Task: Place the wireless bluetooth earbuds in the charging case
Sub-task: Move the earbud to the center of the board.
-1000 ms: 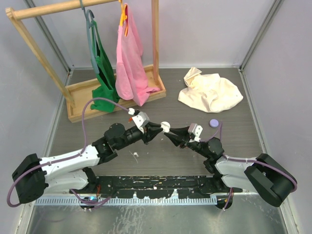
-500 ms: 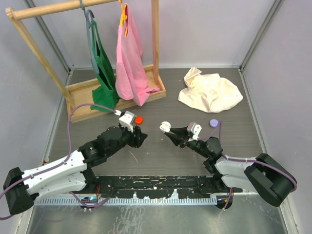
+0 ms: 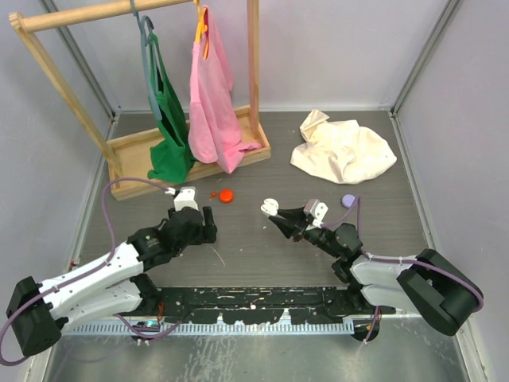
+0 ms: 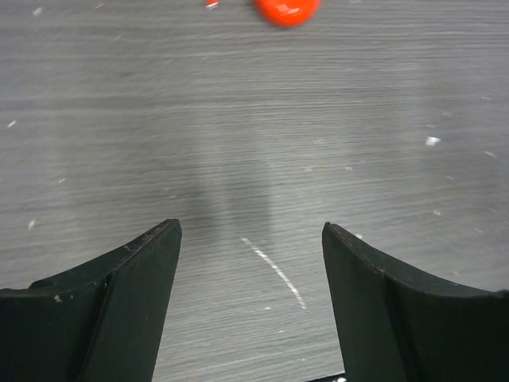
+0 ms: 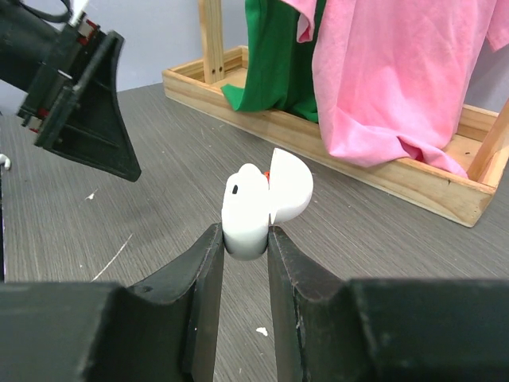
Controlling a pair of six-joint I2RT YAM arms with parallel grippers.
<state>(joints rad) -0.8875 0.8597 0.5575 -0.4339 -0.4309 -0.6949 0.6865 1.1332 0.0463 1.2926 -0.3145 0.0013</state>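
My right gripper (image 3: 276, 216) (image 5: 244, 235) is shut on the white charging case (image 3: 270, 208) (image 5: 246, 208), held well above the table with its lid (image 5: 290, 187) hinged open. A sliver of red shows in the gap between body and lid; I cannot tell whether it lies inside or behind. A tiny red earbud (image 3: 212, 194) (image 4: 211, 3) lies on the table beside a round red case (image 3: 227, 195) (image 4: 286, 8). My left gripper (image 3: 205, 221) (image 4: 250, 231) hovers low over bare table short of them, open, with nothing between its fingers.
A round lilac case (image 3: 347, 200) lies right of my right wrist. A wooden clothes rack (image 3: 187, 155) with green and pink garments stands at the back left. A cream cloth (image 3: 342, 151) is heaped at the back right. Grey walls enclose the table.
My left gripper has pulled back leftward from the white case and opened. The red case and red earbud now show on the table. The right gripper has kept still with the case.
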